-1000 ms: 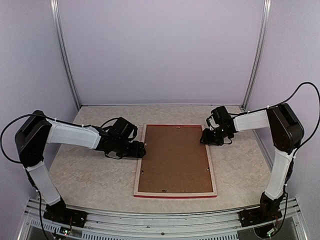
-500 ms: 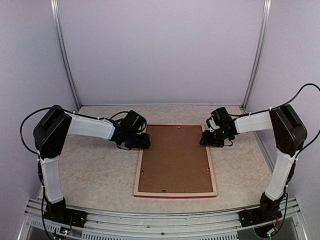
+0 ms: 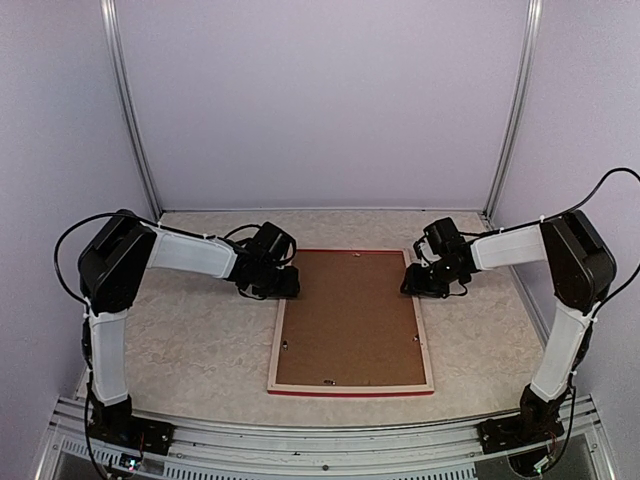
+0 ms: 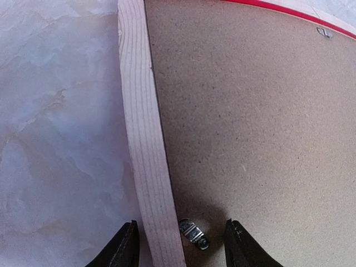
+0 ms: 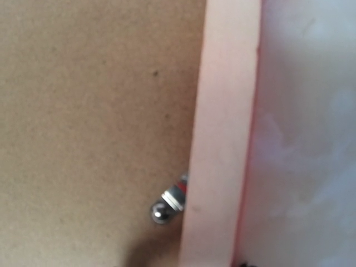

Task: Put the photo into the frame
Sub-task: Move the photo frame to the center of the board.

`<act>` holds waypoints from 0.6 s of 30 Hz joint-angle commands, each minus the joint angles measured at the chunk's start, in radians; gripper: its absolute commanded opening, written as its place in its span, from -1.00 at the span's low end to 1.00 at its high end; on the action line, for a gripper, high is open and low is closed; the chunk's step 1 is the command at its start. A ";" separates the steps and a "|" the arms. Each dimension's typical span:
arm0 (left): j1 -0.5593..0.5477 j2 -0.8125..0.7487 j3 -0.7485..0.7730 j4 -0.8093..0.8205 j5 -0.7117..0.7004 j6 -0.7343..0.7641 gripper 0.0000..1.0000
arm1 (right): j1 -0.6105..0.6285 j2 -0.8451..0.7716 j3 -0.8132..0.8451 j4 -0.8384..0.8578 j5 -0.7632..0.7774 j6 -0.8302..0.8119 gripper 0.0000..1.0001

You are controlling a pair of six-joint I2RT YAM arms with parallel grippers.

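Note:
The frame (image 3: pixel 275 352) lies face down on the table, pale wood rails up and a red edge showing at its far and near sides. A brown backing board (image 3: pixel 350 320) fills it. The photo is not in view. My left gripper (image 3: pixel 291 284) is open at the frame's far left rail. In the left wrist view its fingers (image 4: pixel 123 251) straddle the wood rail (image 4: pixel 146 139) and a small metal clip (image 4: pixel 193 233). My right gripper (image 3: pixel 411 283) is low over the far right rail (image 5: pixel 225 111), next to a metal clip (image 5: pixel 169 201). Its fingers barely show.
The marbled tabletop (image 3: pixel 190 340) surrounds the frame. Purple walls with metal posts (image 3: pixel 130 110) close off the back and sides. More small clips sit along the backing board's edges (image 3: pixel 330 381). An aluminium rail (image 3: pixel 300 440) runs along the near edge.
My left gripper has moved along the frame's left rail toward the far corner, with its elbow swinging inward. The right gripper has barely shifted. The frame has not moved.

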 commanded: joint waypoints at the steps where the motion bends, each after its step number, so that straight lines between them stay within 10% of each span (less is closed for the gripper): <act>1: 0.030 0.034 0.007 0.010 -0.035 -0.002 -0.02 | 0.010 -0.037 -0.018 0.011 -0.005 -0.003 -0.07; 18: 0.044 0.004 -0.066 0.032 0.002 -0.008 -0.35 | 0.013 -0.037 -0.027 0.010 -0.002 0.000 -0.10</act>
